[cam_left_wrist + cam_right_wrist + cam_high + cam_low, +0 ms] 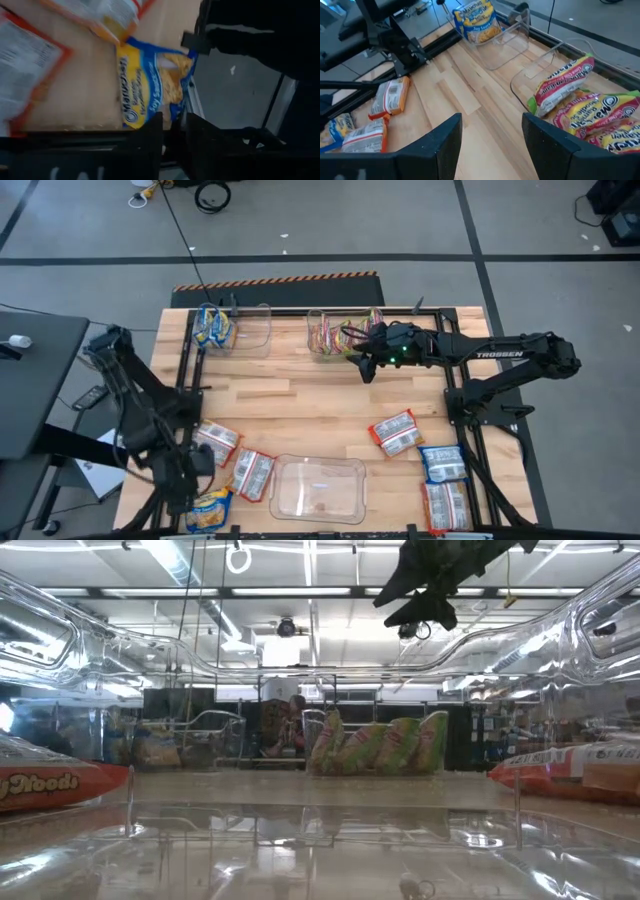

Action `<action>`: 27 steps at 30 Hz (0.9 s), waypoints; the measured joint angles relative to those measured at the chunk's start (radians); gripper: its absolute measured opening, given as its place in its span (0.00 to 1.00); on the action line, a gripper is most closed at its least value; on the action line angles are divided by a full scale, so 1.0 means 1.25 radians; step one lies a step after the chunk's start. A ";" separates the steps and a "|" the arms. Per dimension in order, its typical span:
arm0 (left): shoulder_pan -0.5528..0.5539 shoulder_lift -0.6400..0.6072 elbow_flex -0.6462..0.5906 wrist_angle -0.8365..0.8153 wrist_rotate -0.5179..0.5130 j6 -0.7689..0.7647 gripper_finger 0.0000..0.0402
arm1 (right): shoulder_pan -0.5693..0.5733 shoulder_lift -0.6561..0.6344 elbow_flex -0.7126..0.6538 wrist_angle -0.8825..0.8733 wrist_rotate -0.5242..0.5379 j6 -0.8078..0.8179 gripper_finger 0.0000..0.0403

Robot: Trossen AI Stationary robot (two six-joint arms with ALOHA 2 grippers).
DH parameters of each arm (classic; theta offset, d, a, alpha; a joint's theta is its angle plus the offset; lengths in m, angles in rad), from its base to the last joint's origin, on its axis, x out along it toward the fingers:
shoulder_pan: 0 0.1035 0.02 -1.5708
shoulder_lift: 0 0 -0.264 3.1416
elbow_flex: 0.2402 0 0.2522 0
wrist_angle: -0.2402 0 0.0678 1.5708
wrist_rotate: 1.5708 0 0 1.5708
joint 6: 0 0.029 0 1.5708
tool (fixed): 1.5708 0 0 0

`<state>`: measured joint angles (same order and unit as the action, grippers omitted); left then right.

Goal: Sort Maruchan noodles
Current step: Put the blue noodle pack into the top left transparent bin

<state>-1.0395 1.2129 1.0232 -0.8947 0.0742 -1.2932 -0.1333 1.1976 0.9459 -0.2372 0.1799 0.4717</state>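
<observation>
Noodles first: blue-and-yellow flat plastic ramen packet (155,82) lying at the near-left corner of the wooden bench (300,395), just beyond the left gripper (172,145), fingers slightly apart and nothing visibly pinched (contact not clear). Probably light, crinkly and slippery, with a brittle block inside; best taken by a short edge. Red-and-silver packets (240,460) beside it, 3 more packets (425,470) at near right. Clear plastic bin at far left (240,330) holding blue-yellow packets; clear middle far bin (330,335) holding green/pink-yellow packets (580,107); clear near bin (318,490) with no packets. Right gripper (492,140) hovering just beside the middle far bin, spread, carrying nothing.
</observation>
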 joint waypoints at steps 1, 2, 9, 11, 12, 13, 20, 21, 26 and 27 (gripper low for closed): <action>-0.013 0.009 -0.018 0.038 0.000 -0.015 0.25 | 0.000 0.000 0.000 0.005 0.000 0.000 0.53; -0.025 0.019 -0.042 0.086 0.000 -0.030 0.27 | 0.000 0.000 0.000 0.012 0.000 0.000 0.53; -0.079 0.062 -0.204 0.270 -0.029 -0.045 0.41 | 0.000 0.000 0.000 0.040 0.000 0.000 0.53; -0.081 0.066 -0.226 0.276 -0.015 -0.032 0.43 | 0.000 0.000 0.000 0.046 0.000 0.000 0.53; -0.084 0.067 -0.237 0.279 -0.012 -0.022 0.44 | 0.000 0.000 0.000 0.050 0.000 0.000 0.53; -0.087 0.067 -0.248 0.291 -0.010 -0.001 0.45 | 0.000 0.000 0.000 0.052 0.000 0.000 0.53; -0.085 0.067 -0.358 0.429 -0.031 0.039 0.46 | 0.000 0.000 0.000 0.071 0.000 0.000 0.53; -0.085 0.067 -0.369 0.428 -0.038 0.038 0.46 | 0.000 0.000 0.000 0.070 0.000 0.000 0.53; -0.085 0.068 -0.406 0.482 -0.055 0.102 0.44 | 0.000 0.000 0.000 0.070 0.000 0.000 0.53; -0.082 0.072 -0.409 0.483 -0.062 0.124 0.43 | 0.000 0.000 0.000 0.070 0.000 0.000 0.53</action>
<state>-1.1422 1.3023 0.5114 -0.2905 -0.0032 -1.1384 -0.1333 1.1976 0.9459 -0.1493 0.1802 0.4717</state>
